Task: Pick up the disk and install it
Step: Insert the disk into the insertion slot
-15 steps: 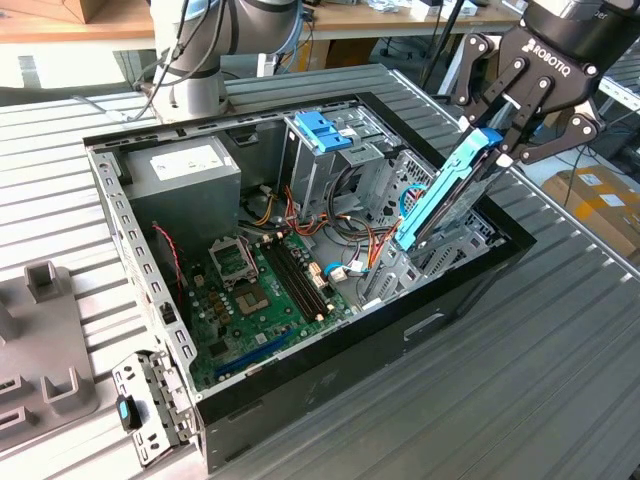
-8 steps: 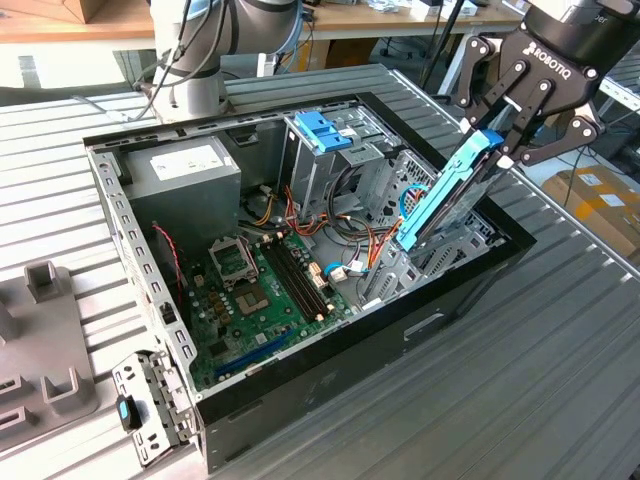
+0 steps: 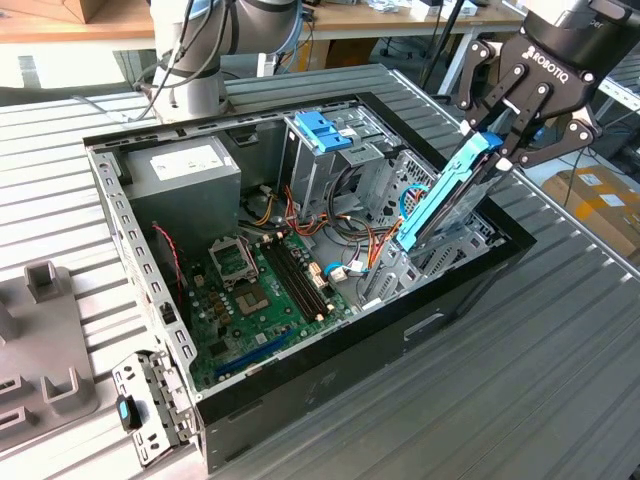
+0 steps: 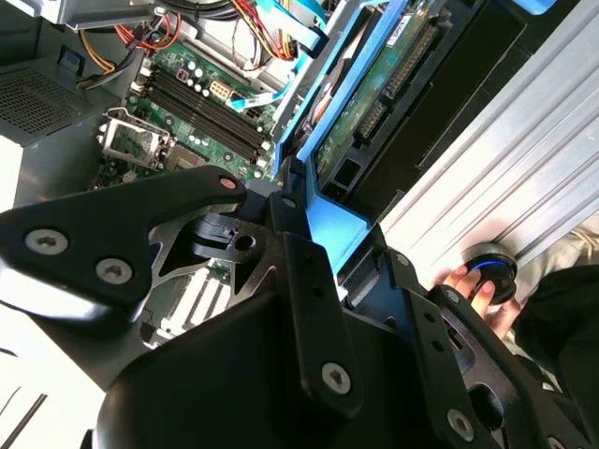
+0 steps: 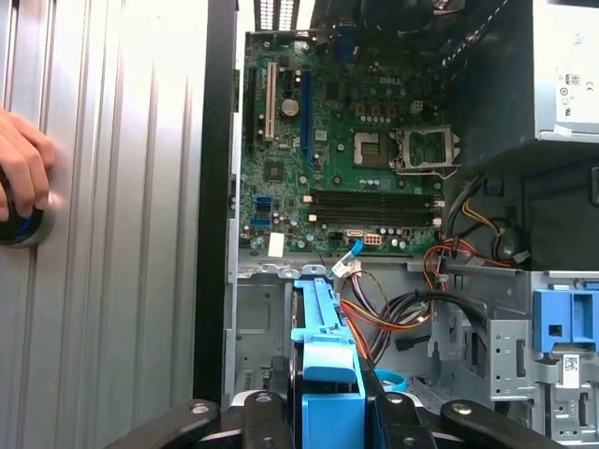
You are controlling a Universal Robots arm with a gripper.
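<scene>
The disk (image 3: 447,195) is a flat drive with blue side rails, held tilted on edge over the open computer case (image 3: 330,345). My gripper (image 3: 497,148) is shut on its upper end. Its lower end dips into the metal drive bay (image 3: 440,255) by the case wall at the exterior view's right. The second wrist view shows the disk's green circuit board (image 4: 374,89) and a blue rail just past my fingers (image 4: 309,253). In the first wrist view, the blue rail of the disk (image 5: 323,323) runs out from between my fingers (image 5: 265,412) toward the motherboard (image 5: 365,159).
Inside the case are a grey power-supply box (image 3: 185,170), bundled cables (image 3: 350,245) and a drive cage with a blue handle (image 3: 322,130). A person's hand (image 5: 23,164) rests on a round blue-ringed knob (image 4: 491,267) on the ribbed table. A grey fixture (image 3: 40,340) sits at the exterior view's left.
</scene>
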